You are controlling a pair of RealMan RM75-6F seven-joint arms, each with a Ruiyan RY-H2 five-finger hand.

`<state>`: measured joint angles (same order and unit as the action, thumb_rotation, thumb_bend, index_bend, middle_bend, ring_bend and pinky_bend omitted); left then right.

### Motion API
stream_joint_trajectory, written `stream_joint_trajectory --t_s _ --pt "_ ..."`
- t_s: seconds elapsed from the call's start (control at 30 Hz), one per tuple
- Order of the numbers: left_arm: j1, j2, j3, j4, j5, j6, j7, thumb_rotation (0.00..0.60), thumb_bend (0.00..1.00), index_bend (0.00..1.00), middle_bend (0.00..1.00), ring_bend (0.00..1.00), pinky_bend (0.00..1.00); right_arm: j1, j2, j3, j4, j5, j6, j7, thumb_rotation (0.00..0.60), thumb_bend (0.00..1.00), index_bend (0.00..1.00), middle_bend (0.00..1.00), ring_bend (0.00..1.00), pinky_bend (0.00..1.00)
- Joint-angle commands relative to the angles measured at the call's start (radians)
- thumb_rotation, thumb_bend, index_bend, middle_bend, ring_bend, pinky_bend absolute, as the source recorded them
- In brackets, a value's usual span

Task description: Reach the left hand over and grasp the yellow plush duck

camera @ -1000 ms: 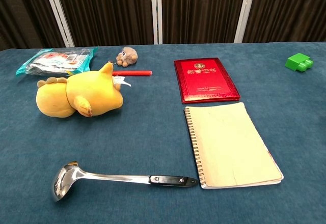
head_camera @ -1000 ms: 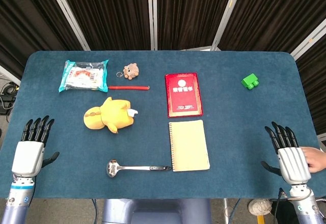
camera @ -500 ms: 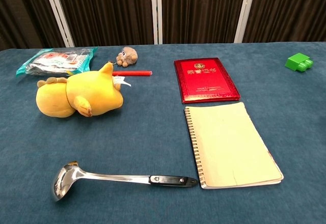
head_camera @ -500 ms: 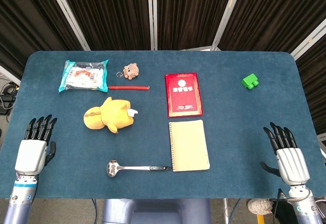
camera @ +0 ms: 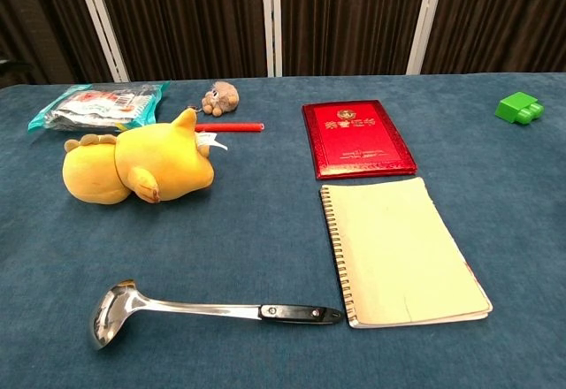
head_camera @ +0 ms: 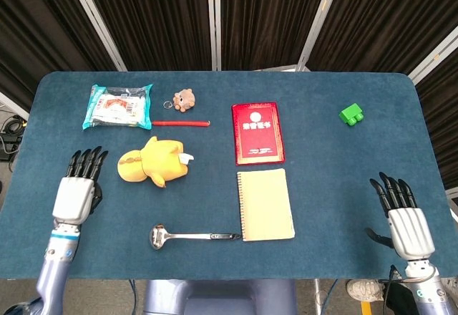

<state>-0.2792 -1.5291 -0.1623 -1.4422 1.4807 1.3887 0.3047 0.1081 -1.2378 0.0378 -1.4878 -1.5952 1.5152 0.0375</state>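
The yellow plush duck [head_camera: 154, 162] lies on its side on the blue table [head_camera: 329, 179], left of centre; the chest view shows the duck [camera: 141, 170] at the left. My left hand [head_camera: 77, 190] hovers over the table just left of the duck, fingers straight and apart, holding nothing and a short gap away from it. My right hand [head_camera: 404, 219] stays at the table's front right corner, fingers spread and empty. Neither hand appears in the chest view.
A snack packet [head_camera: 118, 106], a small brown keyring toy [head_camera: 184, 99] and a red pen [head_camera: 181, 123] lie behind the duck. A steel ladle [head_camera: 192, 235] lies in front of it. A red booklet [head_camera: 257, 132], a yellow notebook [head_camera: 265, 204] and a green block [head_camera: 351, 114] sit to the right.
My left hand has moved from the front left corner inward and forward, toward the duck. The right hand has barely shifted. A person's hand seen by it a second ago is gone.
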Motion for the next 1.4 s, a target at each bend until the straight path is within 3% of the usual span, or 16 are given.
stream_joint_trajectory --t_s 0.03,0.27,0.47,0.9,1.17,1.4 --pt "-0.067 -0.072 -0.062 0.035 -0.088 -0.073 0.092 0.6 1.0 0.0 0.0 0.0 0.0 0.0 0.004 0.0 0.0 0.0 0.0 0.009 0.6 0.07 0.0 0.0 0.0 0.0" --pt "-0.148 -0.165 -0.12 0.11 -0.191 -0.142 0.189 0.6 1.0 0.0 0.0 0.0 0.0 0.003 0.011 0.001 0.0 0.004 -0.008 0.033 0.6 0.07 0.0 0.0 0.0 0.0" --pt "-0.203 -0.232 -0.13 0.171 -0.241 -0.18 0.255 0.6 1.0 0.0 0.0 0.0 0.0 0.005 0.016 0.003 0.001 0.01 -0.014 0.053 0.6 0.07 0.0 0.0 0.0 0.0" --pt "-0.275 -0.396 -0.142 0.357 -0.347 -0.243 0.263 0.6 1.0 0.0 0.0 0.0 0.0 0.007 0.027 -0.003 -0.005 0.004 -0.019 0.086 0.6 0.07 0.0 0.0 0.0 0.0" --pt "-0.349 -0.484 -0.145 0.475 -0.328 -0.267 0.247 0.6 1.0 0.0 0.0 0.0 0.0 0.011 0.027 -0.002 -0.003 0.01 -0.03 0.093 0.6 0.07 0.0 0.0 0.0 0.0" --pt "-0.394 -0.535 -0.107 0.521 -0.254 -0.232 0.253 0.6 1.0 0.0 0.0 0.0 0.0 0.011 0.025 -0.003 -0.002 0.009 -0.03 0.092 0.6 0.07 0.0 0.0 0.0 0.0"
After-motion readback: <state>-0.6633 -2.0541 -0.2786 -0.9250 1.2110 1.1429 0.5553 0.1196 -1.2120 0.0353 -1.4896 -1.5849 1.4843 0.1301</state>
